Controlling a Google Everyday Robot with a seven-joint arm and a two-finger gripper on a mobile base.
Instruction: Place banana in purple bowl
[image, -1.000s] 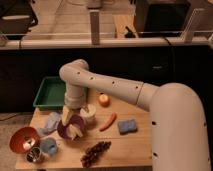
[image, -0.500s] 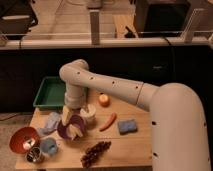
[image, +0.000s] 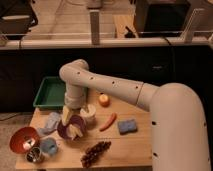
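Wooden table (image: 137, 146), railing (image: 95, 30) behind, gripper (image: 73, 111) over purple bowl (image: 63, 131), banana (image: 75, 132) perhaps inside, grip unclear.

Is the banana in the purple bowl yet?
Partly in: banana leans in purple bowl, upper end past its rim, right under the gripper.

High near view along the arm (image: 117, 89), end effector (image: 73, 116) at centre-left

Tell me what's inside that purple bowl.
A pale yellow banana sits in the purple bowl, with the gripper just above. The gripper hides the bowl's far part.
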